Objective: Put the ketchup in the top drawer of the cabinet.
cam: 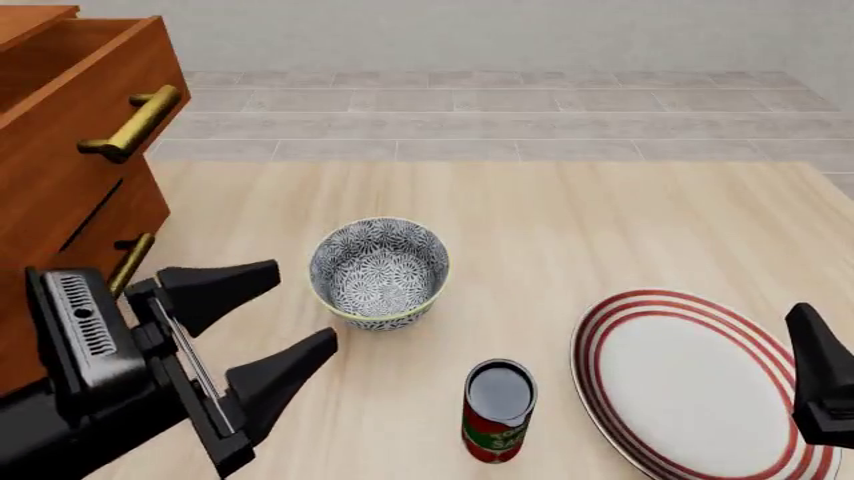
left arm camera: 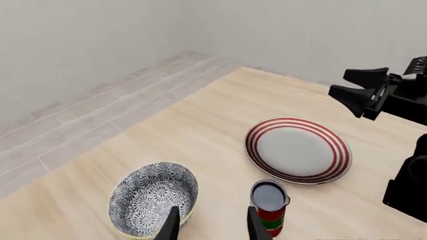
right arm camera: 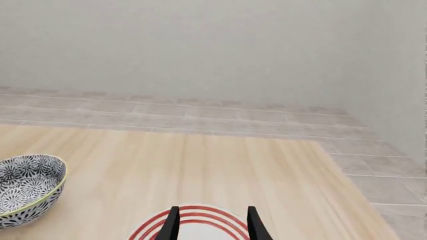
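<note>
We see the ketchup (cam: 499, 411) upright on the table (cam: 601, 230), just right of the bowl (cam: 380, 271) (plate (cam: 694, 385) beyond). Both the left gripper (cam: 296, 310) and the right gripper (right arm camera: 212, 224) gape, holding nothing.

At the left edge of the frame stands the cabinet (cam: 60, 200), its top drawer (cam: 80, 90) pulled out at the upper left, a brass bar handle (cam: 130, 125) on its front. The left hand (cam: 291, 308) fills the lower left, its two black fingers spread apart and pointing right, holding nothing. Just right of them, mid-frame, a grey patterned bowl (cam: 380, 272) sits on the desk (cam: 601, 220). The ketchup (cam: 499, 410) stands upright at lower centre, near a red-striped plate (cam: 694, 385) at the lower right. Part of the right hand (cam: 821, 390) shows at the right edge, over the plate's rim.
</note>
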You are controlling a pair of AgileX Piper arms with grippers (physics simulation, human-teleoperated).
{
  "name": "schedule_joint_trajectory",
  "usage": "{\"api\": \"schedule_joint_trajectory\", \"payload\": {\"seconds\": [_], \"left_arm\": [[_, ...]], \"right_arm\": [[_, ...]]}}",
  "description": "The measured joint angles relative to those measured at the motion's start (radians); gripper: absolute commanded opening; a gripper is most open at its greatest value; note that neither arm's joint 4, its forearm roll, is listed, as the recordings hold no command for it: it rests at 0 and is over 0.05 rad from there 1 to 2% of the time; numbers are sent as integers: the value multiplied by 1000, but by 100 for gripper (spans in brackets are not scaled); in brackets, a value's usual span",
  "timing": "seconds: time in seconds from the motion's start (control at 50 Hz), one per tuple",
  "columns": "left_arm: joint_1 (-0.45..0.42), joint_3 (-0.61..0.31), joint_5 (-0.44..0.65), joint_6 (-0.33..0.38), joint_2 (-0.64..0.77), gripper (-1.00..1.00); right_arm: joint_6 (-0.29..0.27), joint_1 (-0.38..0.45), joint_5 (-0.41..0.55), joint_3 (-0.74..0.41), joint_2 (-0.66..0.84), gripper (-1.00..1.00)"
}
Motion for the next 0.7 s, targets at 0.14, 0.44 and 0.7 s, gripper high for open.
{"api": "schedule_joint_trajectory", "payload": {"seconds": [0.14, 0.44, 0.7], "left_arm": [[-43, -10, -49, 5, 76, 100], [-116, -17, -138, 7, 233, 100], [-175, -28, -221, 5, 385, 100]], "right_arm": [[-1, 0, 4, -2, -3, 100], [-3, 1, 8, -3, -5, 100], [-4, 0, 7, 0, -6, 100]]}}
